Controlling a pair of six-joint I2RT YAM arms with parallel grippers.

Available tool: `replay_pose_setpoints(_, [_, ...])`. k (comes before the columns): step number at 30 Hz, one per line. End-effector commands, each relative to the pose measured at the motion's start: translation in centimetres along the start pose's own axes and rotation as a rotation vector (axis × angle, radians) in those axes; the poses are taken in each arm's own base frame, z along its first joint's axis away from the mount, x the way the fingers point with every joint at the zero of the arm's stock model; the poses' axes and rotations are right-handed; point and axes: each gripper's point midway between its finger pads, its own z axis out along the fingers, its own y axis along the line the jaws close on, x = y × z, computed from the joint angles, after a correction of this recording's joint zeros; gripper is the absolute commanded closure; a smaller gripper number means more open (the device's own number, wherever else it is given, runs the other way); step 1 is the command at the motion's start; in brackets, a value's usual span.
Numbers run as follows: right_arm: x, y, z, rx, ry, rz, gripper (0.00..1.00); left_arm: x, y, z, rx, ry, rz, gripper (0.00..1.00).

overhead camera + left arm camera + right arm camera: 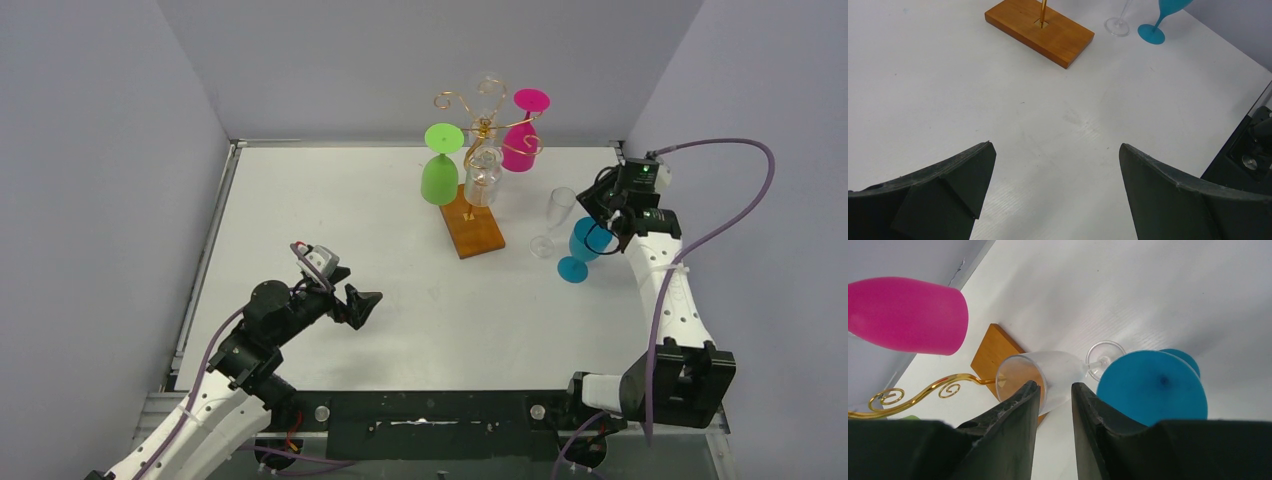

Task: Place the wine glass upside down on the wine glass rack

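Rt hand (pixel 1054 386), jaws a slit apart & empty, hangs just by the upright clear glass (pixel 1060 367), w/ rack (pixel 472 230) off to its left.

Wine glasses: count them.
5: green glass, pink glass and clear glass hang inverted on the gold wire rack; clear flute and blue glass stand beside it. Another may be hidden.

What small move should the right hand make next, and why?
Probably keep its fingers narrow, then shift left to the clear flute's rim and close on it. The right hand hovers with a narrow, empty gap above and between the clear flute and the blue wine glass, both upright on the table. That gap looks too narrow for either bowl, but wide enough for a rim.
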Motion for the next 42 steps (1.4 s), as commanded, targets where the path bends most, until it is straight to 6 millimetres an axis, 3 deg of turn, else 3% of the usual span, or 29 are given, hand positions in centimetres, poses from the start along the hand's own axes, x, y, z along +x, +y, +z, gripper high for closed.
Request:
replay_pose_setpoints(1, [-0.9,2.4,-0.1,-0.073,-0.045,-0.076,0.69,-2.3,-0.7,0.0,0.031,-0.068,0.018,0.02])
replay_pose_setpoints(10, [0.1,1.5,1.7,-0.015,-0.038,-0.172,0.70,-2.3,-0.8,-0.1,0.035,-0.069,0.019,0.02])
replay_pose_setpoints(16, [0.1,1.5,1.8,0.027,-0.045,-0.254,0.71,-2.3,-0.9,-0.1,0.039,-0.067,0.017,0.02])
replay_pose_setpoints(23, [-0.1,1.1,1.7,0.056,-0.056,-0.306,0.83,-2.2,-0.9,0.0,0.042,-0.060,0.015,0.02])
replay_pose_setpoints(29, [-0.8,1.6,0.7,0.052,-0.080,-0.340,0.99,-2.0,-1.7,-0.2,0.087,-0.050,0.036,0.02])
replay_pose_setpoints(36, [-0.5,1.7,-0.8,0.029,-0.062,-0.394,1.00,-1.8,-1.7,0.0,0.096,-0.026,0.052,0.02])
replay_pose_setpoints(42, [-0.4,1.7,-3.2,-0.005,-0.053,-0.455,1.00,-2.1,-3.2,-0.8,0.191,-0.073,0.129,0.02])
